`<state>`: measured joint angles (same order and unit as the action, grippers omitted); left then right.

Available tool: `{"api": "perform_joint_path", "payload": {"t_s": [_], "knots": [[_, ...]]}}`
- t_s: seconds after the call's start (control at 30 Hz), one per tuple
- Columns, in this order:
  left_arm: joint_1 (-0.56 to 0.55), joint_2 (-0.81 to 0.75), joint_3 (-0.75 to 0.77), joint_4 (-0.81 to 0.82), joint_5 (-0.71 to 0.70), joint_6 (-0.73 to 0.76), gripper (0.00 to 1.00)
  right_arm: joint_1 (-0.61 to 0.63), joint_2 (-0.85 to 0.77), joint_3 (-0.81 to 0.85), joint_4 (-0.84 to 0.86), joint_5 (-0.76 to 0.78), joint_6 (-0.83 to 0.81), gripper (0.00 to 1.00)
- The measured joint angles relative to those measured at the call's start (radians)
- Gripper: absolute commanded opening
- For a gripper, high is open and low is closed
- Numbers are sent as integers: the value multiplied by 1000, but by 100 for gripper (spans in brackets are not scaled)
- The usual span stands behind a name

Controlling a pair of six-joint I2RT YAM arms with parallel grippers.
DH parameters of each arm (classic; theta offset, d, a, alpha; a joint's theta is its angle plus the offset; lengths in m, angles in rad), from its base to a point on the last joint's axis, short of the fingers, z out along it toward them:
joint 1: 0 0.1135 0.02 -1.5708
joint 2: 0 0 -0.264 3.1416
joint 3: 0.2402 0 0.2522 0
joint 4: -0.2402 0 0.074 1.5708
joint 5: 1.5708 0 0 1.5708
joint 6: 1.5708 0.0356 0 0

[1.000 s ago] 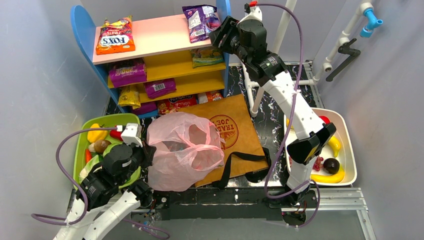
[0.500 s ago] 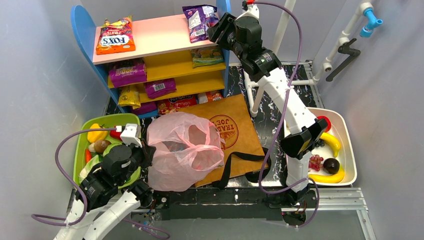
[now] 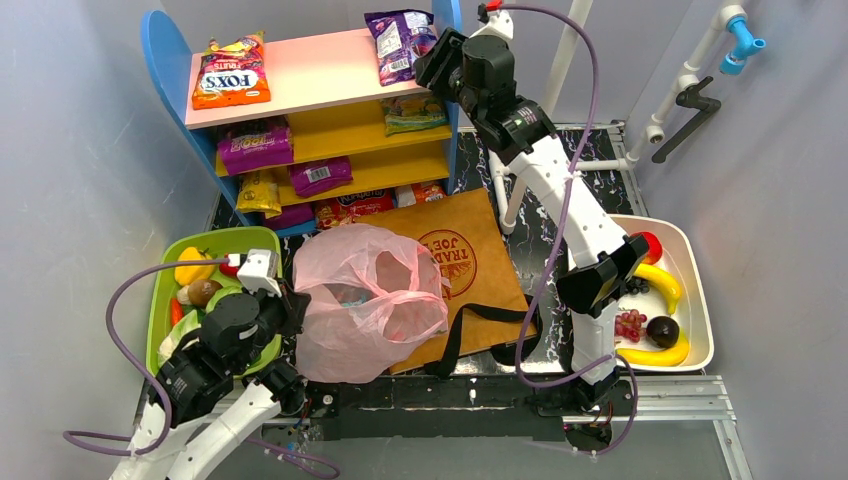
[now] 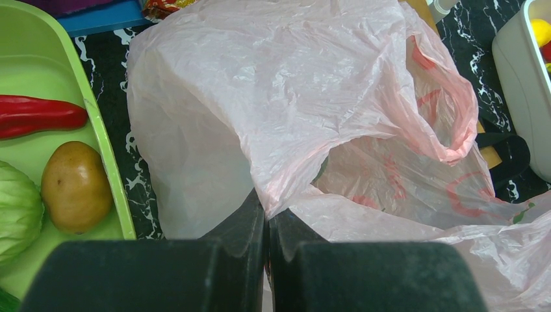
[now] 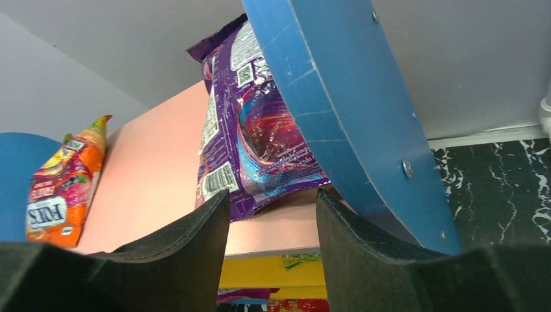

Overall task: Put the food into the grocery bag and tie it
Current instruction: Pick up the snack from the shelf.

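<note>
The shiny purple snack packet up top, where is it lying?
Overhead view: the shiny purple snack packet lies at the right end of the pink top shelf, beside the blue side panel, just ahead of the right pincer.

We see the grocery bag as thin, translucent pink plastic, crinkled and softly shiny. The purple snack packet is glossy film. The shelf has a matt pink top and a scuffed blue side panel. The counter is glossy black with white marbling. The green tray is smooth plastic; the brown paper bag looks stiff and matt. On the left gripper and right gripper, the jaws are matt black and finely grained.
</note>
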<state>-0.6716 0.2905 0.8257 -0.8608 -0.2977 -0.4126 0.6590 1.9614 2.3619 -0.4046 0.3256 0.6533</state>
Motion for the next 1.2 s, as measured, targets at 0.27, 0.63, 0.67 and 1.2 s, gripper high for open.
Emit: {"api": "perform_joint_path", "payload": {"t_s": [0.27, 0.63, 0.67, 1.2], "knots": [[0, -20, 0, 0, 7, 0, 0, 38, 18, 0, 9, 101, -52, 57], [0, -39, 0, 0, 17, 0, 0, 43, 51, 30, 18, 170, -84, 43], [0, -39, 0, 0, 17, 0, 0, 43, 53, 30, 20, 173, -88, 41], [0, -39, 0, 0, 18, 0, 0, 43, 74, 8, 96, 177, -124, 1]]}}
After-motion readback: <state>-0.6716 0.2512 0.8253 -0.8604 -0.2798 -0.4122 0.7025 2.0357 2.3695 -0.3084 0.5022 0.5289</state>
